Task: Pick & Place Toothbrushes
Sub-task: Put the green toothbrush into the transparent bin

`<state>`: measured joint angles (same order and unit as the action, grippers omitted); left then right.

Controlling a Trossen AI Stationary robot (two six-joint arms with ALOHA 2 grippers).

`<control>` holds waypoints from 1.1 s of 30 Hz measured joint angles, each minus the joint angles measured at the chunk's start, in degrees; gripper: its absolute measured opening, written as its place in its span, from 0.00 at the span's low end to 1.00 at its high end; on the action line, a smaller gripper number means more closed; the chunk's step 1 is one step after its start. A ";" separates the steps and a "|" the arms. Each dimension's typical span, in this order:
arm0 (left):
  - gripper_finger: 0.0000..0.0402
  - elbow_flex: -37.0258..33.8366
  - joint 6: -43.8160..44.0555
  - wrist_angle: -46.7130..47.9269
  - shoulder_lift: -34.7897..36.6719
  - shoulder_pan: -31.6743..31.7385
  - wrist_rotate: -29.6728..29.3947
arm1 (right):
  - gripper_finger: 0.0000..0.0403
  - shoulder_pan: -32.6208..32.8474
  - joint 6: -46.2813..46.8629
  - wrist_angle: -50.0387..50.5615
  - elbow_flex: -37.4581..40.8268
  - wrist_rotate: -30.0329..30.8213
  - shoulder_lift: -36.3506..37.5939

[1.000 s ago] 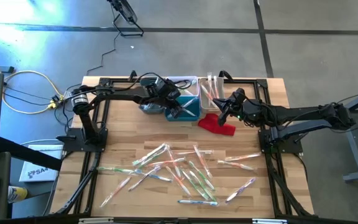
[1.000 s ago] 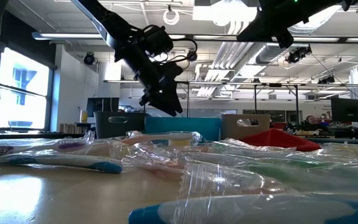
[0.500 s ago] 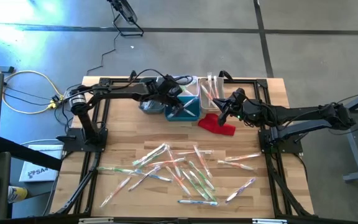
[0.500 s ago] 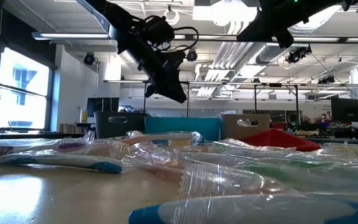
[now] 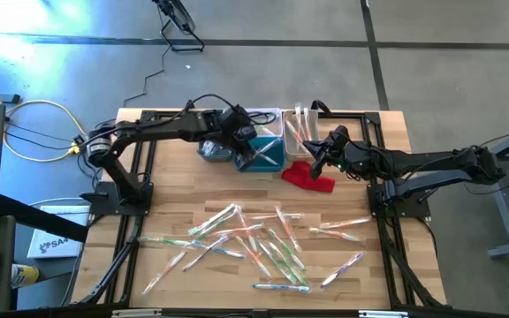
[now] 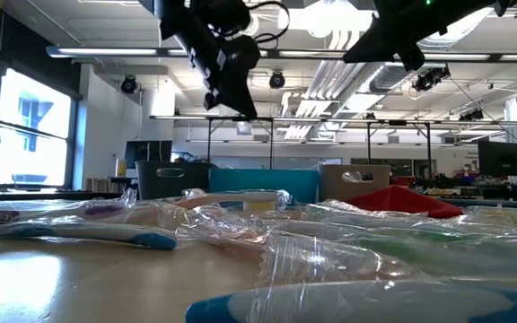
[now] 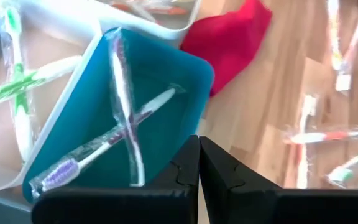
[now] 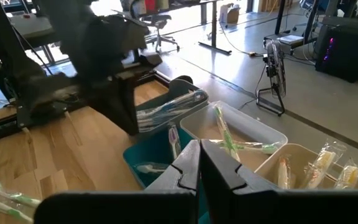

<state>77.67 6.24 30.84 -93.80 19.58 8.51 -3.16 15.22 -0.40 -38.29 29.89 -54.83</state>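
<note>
Looking across the near half of the table, there's the big scatter of wrapped toothbrushes — green, orange, blue and white handles lying crossed over one another on the wood, none of them held. From the low view their clear wrappers fill the foreground in a crinkled heap.

Further back sits the red cloth, just in front of the row of small bins. The right gripper hangs over that cloth, fingers pressed together and carrying nothing, with its arm reaching in from the right edge of the table.

At the back, the bins: the teal bin has two wrapped brushes lying crossed inside it, one with a purple head. The white bin beside it holds green-handled brushes, and in the right wrist view the tan bin shows orange-handled ones. The grey bin is at the left end of the row.

Above the teal bin hovers the left gripper — its fingers closed flat against each other, nothing between them, raised well clear of the bins in the low view.
</note>
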 joint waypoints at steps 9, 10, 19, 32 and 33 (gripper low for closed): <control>0.01 0.00 0.17 9.02 7.13 -1.65 0.17 | 0.01 0.00 0.00 -0.19 0.01 0.00 0.02; 0.01 0.00 0.69 11.07 7.86 -1.69 0.17 | 0.01 0.00 0.00 -0.21 -0.01 0.00 0.01; 0.01 -0.04 5.81 23.96 10.13 -5.92 -3.21 | 0.01 0.04 0.20 -0.26 -0.01 -0.02 0.02; 0.01 -8.88 17.26 16.64 11.39 -18.22 -8.11 | 0.01 0.02 0.12 -0.09 -0.01 -0.39 0.01; 0.01 -9.68 18.84 16.75 11.39 -19.17 -8.30 | 0.01 0.02 0.10 -0.11 -0.01 -0.37 0.02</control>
<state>67.98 25.08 47.59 -82.41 0.41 0.21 -3.14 15.33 -0.51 -38.30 29.52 -54.81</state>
